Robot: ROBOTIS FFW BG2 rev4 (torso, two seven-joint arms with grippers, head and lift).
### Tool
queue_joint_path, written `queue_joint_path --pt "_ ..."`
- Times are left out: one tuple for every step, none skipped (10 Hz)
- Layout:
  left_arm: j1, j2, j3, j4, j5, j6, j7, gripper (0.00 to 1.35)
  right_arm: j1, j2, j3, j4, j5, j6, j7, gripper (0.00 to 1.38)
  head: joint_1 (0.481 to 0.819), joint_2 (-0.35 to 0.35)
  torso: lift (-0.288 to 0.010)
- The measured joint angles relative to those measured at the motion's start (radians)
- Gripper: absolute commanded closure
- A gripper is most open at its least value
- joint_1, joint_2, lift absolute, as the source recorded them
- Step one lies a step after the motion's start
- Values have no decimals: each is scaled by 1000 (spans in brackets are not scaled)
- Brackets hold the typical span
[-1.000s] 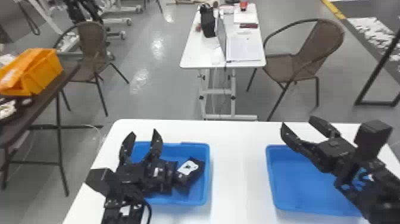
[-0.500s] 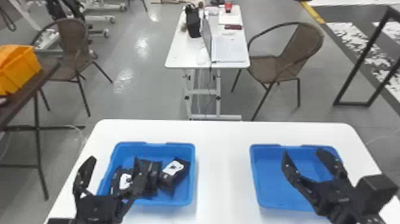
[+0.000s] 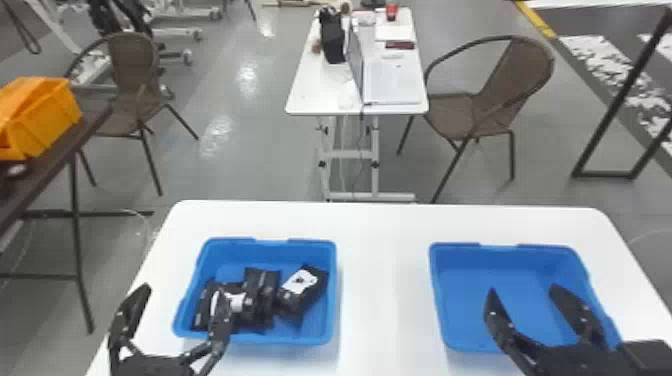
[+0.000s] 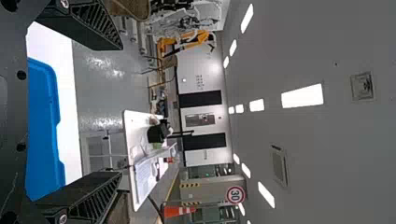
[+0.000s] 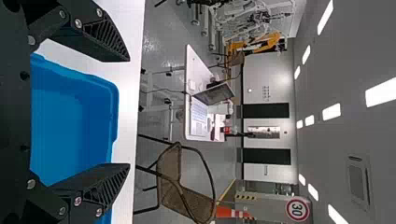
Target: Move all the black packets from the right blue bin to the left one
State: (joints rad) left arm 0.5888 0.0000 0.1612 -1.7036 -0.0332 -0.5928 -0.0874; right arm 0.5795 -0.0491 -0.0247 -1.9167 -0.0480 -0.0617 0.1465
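Observation:
My left gripper [image 3: 177,307] stands open at the near left part of the left blue bin [image 3: 330,300], one finger in front of the packets. Several black packets [image 3: 260,295] lie together in that bin, and one with a white label [image 3: 310,282] rests at their right. Over the near part of the right blue bin [image 3: 470,280], my right gripper [image 3: 525,295] is open with nothing between its fingers; no packet is seen in that bin. In the left wrist view the left gripper [image 4: 119,112] is spread wide, and so is the right gripper [image 5: 128,114] in the right wrist view.
Both bins stand on a white table [image 3: 385,280], with a strip of tabletop between them. Beyond it are a smaller white desk [image 3: 320,95] with a laptop and two brown chairs. An orange crate [image 3: 45,120] sits on a dark table at the left.
The left gripper has moved back and left from over the packets toward the near side. My right gripper has also come nearer. The head view has shifted, and both grippers stay open.

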Motion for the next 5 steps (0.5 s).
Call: queue_joint_path --pt "4 0 11 -8 -13 5 0 67 6 -2 2 -4 6 -1 1 243 695 108 0" --pt "5 0 9 -14 -15 18 0 68 13 -10 4 -10 13 -1 8 243 695 112 0" --pt "5 0 0 -17 -10 32 0 68 17 -23 7 -13 12 -2 13 243 695 109 0" --pt "5 0 -7 -20 -6 41 0 68 17 -35 13 -13 8 -3 13 243 695 108 0" --pt "5 0 -9 -20 -4 46 0 68 15 -40 16 -11 7 -6 13 243 695 108 0"
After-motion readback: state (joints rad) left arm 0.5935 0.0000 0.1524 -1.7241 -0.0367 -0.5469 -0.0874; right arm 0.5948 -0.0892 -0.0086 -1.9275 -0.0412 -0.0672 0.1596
